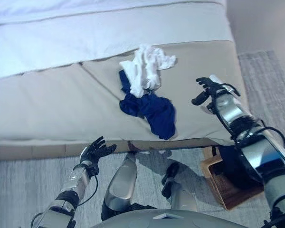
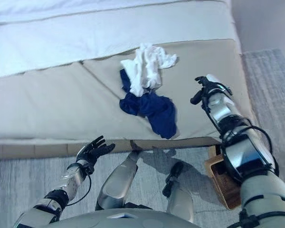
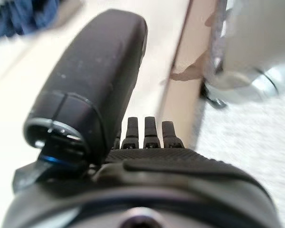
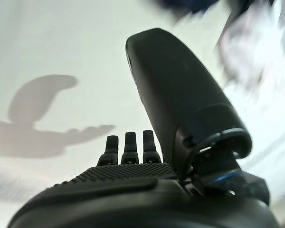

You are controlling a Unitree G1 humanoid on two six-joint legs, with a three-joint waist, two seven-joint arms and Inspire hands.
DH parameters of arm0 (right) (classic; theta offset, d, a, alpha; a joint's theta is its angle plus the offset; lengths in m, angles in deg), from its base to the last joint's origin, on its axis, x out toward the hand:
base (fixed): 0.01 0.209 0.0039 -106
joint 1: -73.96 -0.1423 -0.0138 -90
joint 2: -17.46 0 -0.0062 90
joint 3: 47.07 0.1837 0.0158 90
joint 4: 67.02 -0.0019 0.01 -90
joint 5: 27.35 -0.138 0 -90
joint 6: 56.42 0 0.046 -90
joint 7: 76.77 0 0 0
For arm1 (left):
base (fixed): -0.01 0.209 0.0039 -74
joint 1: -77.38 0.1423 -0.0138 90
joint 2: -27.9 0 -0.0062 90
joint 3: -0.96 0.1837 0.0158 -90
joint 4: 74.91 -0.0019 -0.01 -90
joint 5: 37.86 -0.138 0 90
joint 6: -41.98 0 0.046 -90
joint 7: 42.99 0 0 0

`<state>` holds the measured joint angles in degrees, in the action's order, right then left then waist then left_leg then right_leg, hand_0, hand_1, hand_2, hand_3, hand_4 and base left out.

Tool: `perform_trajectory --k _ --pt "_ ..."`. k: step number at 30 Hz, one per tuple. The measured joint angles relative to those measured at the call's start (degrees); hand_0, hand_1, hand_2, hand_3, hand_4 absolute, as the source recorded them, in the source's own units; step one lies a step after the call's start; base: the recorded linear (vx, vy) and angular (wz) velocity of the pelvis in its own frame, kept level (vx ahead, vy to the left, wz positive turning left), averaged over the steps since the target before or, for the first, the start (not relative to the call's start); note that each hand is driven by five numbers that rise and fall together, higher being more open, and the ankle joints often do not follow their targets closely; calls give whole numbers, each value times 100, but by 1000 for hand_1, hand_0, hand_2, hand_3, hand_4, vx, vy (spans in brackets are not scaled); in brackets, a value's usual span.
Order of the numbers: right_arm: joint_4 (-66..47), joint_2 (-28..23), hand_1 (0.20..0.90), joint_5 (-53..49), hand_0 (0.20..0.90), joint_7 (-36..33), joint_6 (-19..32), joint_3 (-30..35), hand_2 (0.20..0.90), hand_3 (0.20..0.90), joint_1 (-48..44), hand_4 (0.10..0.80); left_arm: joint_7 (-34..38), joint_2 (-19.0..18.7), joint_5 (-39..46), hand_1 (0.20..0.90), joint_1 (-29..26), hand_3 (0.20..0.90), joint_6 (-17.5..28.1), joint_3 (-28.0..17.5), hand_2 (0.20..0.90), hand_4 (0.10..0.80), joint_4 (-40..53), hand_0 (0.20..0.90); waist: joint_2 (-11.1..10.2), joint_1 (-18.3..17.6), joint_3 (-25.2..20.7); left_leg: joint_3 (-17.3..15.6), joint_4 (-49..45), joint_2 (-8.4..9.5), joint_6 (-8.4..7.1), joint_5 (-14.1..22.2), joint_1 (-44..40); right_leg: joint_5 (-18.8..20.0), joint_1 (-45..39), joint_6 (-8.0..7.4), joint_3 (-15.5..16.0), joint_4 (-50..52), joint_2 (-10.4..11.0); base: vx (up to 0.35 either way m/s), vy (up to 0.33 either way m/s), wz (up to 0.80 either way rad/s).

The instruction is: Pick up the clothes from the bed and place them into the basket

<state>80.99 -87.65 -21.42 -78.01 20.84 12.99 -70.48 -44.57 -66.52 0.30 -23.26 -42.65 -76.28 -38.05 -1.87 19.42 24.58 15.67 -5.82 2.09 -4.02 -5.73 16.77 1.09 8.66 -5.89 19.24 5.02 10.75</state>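
Clothes, a white garment point(image 1: 146, 68) atop a navy garment point(image 1: 152, 110), lie on the bed point(image 1: 47, 104). Our right hand point(image 1: 207, 90) hovers at their 3 o'clock, our left hand point(image 1: 96, 151) at 7, both with fingers released, holding nothing. Basket point(image 1: 223, 187) sits on the floor at 5.

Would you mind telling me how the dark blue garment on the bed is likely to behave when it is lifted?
The dark blue garment lies crumpled, so it will probably drape limply. The white garment overlaps it and may drag along.

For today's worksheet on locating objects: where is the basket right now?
In the eye views the basket sits on the floor at the robot's right, beside the bed's near corner, partly hidden under the right arm.
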Motion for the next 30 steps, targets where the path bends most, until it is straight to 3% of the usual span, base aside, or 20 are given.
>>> perform_trajectory --k 6,11,19,26,30 --pt "720 387 900 103 900 -1049 100 -24 900 900 -791 800 182 -42 8 900 -208 900 31 -1 900 800 -31 900 -89 486 511 284 -45 97 -62 -87 433 10 205 -27 261 -4 31 -3 71 34" --pt "731 467 900 214 900 -2142 197 2 900 900 -1021 800 168 -23 16 900 -197 900 206 41 900 800 -169 900 -95 723 514 452 -120 218 -37 -138 498 -25 119 -78 367 -17 105 27 51 23" --pt "945 540 900 214 900 -2952 193 -2 900 900 -1351 800 -85 72 25 900 -197 900 425 117 900 800 -185 900 -95 838 514 619 -206 271 -158 -48 506 -81 9 -150 524 -12 80 55 9 10" --pt "970 539 900 677 900 -3091 200 -94 900 900 -1491 800 -242 213 66 900 -142 900 482 290 900 800 -91 900 -91 974 517 806 -313 301 -193 25 650 -193 30 -232 677 51 73 62 -21 13" --pt "1143 472 900 1315 900 -2322 -91 -809 900 900 -1973 800 -275 206 103 900 -108 900 481 295 900 800 -41 900 -92 1077 518 845 -377 297 -197 22 824 -193 184 -237 694 100 53 24 -25 3"
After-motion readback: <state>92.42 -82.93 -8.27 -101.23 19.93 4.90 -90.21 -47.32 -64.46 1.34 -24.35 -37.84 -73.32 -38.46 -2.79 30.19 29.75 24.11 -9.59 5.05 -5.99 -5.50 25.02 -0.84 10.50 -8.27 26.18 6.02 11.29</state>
